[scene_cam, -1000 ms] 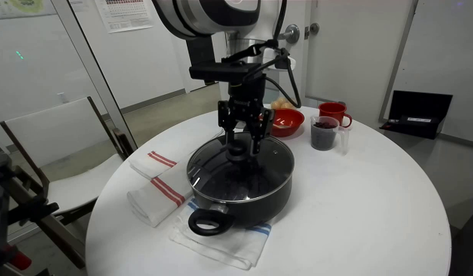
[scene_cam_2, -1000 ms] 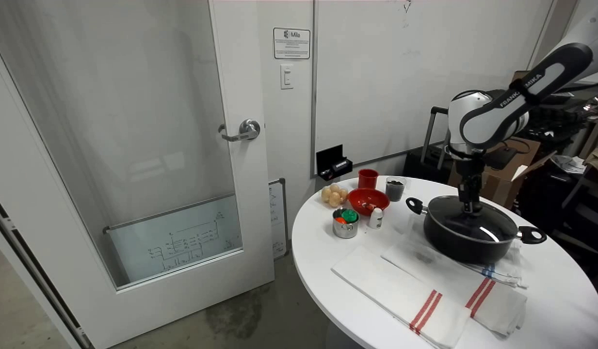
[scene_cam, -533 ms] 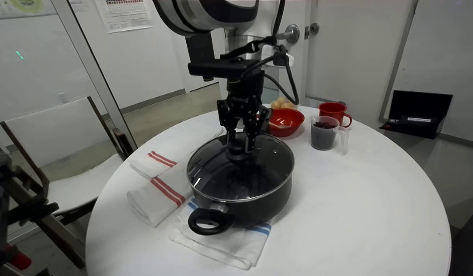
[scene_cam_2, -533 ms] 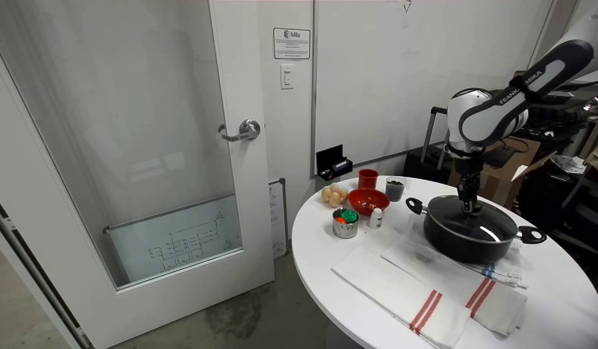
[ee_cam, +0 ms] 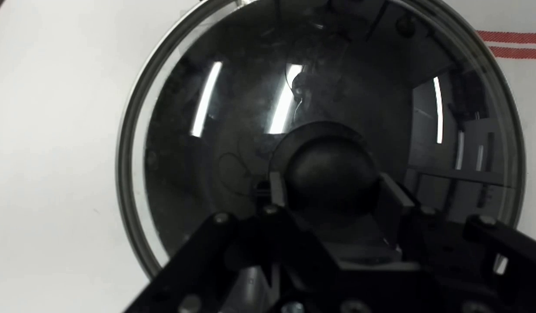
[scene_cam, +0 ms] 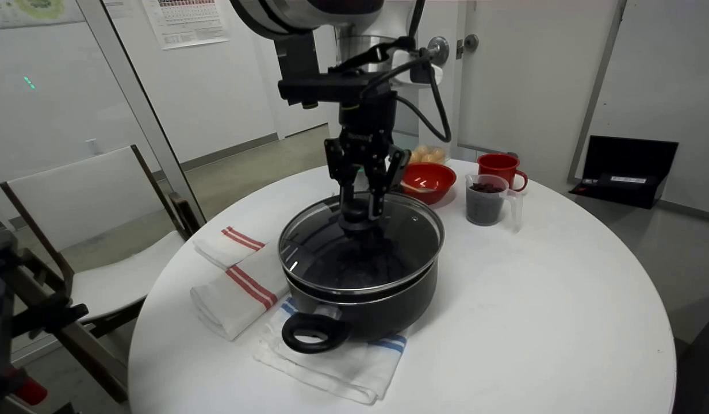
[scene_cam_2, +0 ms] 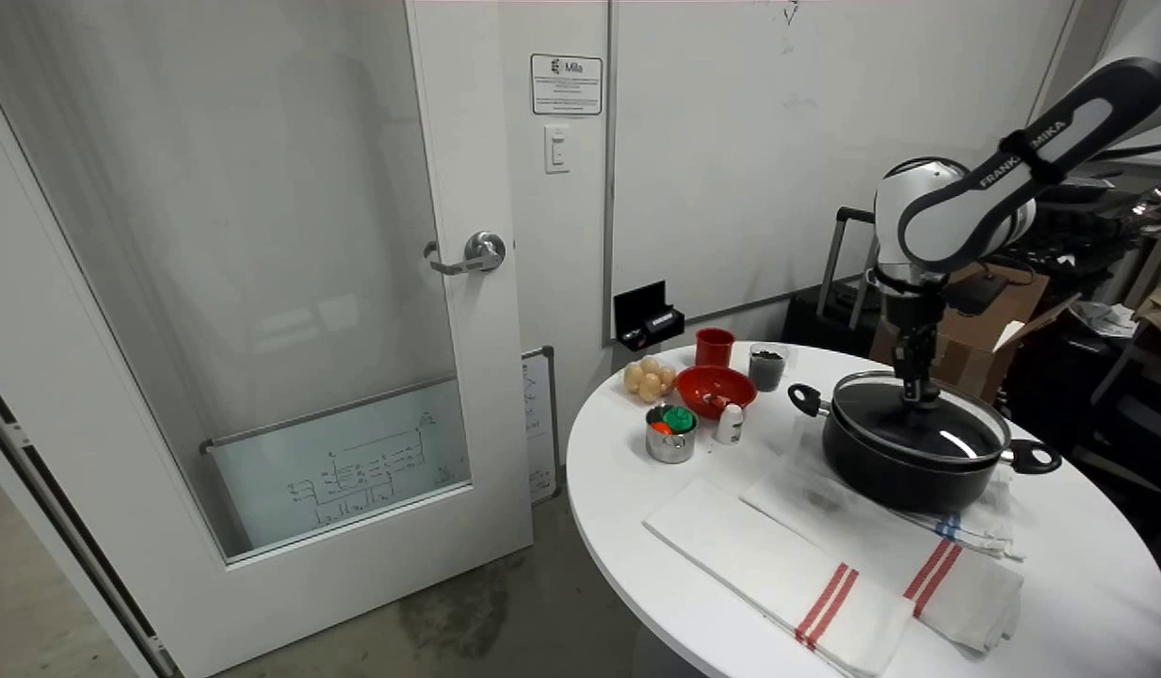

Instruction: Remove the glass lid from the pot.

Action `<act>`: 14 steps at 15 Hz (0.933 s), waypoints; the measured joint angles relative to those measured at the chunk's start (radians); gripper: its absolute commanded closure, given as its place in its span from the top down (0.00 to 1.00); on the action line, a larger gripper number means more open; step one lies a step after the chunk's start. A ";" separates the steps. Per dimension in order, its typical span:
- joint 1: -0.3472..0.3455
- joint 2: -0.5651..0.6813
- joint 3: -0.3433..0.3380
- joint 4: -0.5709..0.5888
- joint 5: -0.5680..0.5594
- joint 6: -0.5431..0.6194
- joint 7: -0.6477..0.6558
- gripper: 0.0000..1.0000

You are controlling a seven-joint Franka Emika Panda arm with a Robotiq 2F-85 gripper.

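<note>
The glass lid [scene_cam: 317, 259] is a round clear disc with a metal rim and a black knob. It also shows in an exterior view [scene_cam_2: 968, 431] and fills much of the wrist view [ee_cam: 233, 143]. My gripper [scene_cam: 361, 211] is shut on the lid's knob, with one finger on each side of it, as the wrist view also shows [ee_cam: 335, 191]. The lid hangs slightly above the black pot [scene_cam: 377, 319], with a narrow dark gap between the rims at the front. The pot stands on a folded towel, its loop handles showing in an exterior view [scene_cam_2: 905, 485]. The pot's inside is hidden.
Striped towels [scene_cam: 248, 287] lie beside the pot. A red bowl [scene_cam: 430, 183], a red mug [scene_cam: 499, 167] and a clear measuring cup [scene_cam: 484, 204] stand behind it. A metal cup [scene_cam_2: 670, 443], a white bottle [scene_cam_2: 730, 426] and round tan items [scene_cam_2: 648, 381] are near the bowl.
The gripper's fingers have closed in on the knob. The gripper and lid have then risen a little, opening a gap above the pot's rim. The pot has stayed put.
</note>
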 measured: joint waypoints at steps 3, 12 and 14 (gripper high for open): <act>-0.001 -0.072 -0.001 -0.053 0.000 0.000 -0.004 0.25; 0.080 -0.220 0.030 -0.154 -0.027 -0.015 -0.023 0.25; 0.124 -0.223 0.043 -0.154 -0.045 -0.026 -0.022 0.25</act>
